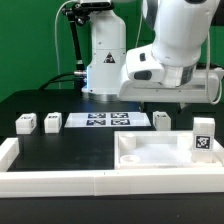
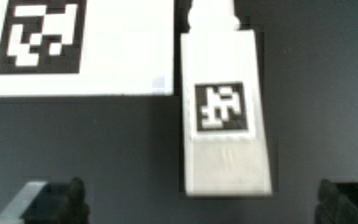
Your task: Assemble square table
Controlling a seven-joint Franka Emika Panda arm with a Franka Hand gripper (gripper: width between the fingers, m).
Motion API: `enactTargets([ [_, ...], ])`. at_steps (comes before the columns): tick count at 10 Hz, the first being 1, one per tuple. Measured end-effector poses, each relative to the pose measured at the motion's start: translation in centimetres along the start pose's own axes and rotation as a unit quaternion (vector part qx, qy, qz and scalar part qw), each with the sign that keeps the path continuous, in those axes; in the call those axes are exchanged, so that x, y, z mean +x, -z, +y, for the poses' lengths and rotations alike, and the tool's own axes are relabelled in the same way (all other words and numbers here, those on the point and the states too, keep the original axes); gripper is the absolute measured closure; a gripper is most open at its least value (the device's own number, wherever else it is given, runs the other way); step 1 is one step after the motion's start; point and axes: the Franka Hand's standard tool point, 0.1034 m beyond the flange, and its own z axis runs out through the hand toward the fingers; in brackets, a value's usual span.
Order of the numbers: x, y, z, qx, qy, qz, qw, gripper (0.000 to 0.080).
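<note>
The white square tabletop [image 1: 150, 158] lies tray-like at the front on the exterior view's right. A tagged white leg [image 1: 203, 136] stands upright at its right side. Another leg [image 1: 161, 120] lies on the black table just to the right of the marker board [image 1: 105, 121]. My gripper [image 1: 166, 104] hangs just above this leg. In the wrist view the gripper [image 2: 202, 205] is open and the same leg [image 2: 220, 110] lies lengthwise midway between the dark fingertips [image 2: 51, 200], untouched, beside the marker board [image 2: 69, 50]. Two more legs [image 1: 25, 123] [image 1: 52, 122] sit on the left.
Long white straight bars [image 1: 55, 182] run along the front edge and the left side [image 1: 8, 152] of the table. The robot's white base [image 1: 105, 60] stands behind the marker board.
</note>
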Motion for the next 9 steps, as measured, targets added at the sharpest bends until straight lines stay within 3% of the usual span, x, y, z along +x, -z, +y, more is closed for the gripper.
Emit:
enactTargets([
  [1,0.1,-0.3,0.6,0.009,0.006,-0.019,1.0,0.0151],
  [2,-0.5,-0.4,1.0,0.008,-0.006,-0.075,0.997,0.0151],
  [3,0.2,-0.4,1.0,0.005,-0.008,-0.091,0.996,0.0151],
  [5,-0.4,-0.8,1.2,0.0,-0.022,-0.164,0.986,0.0151],
  [9,-0.2,-1.0,0.2,-0.006,-0.045,-0.161,0.986,0.0151],
])
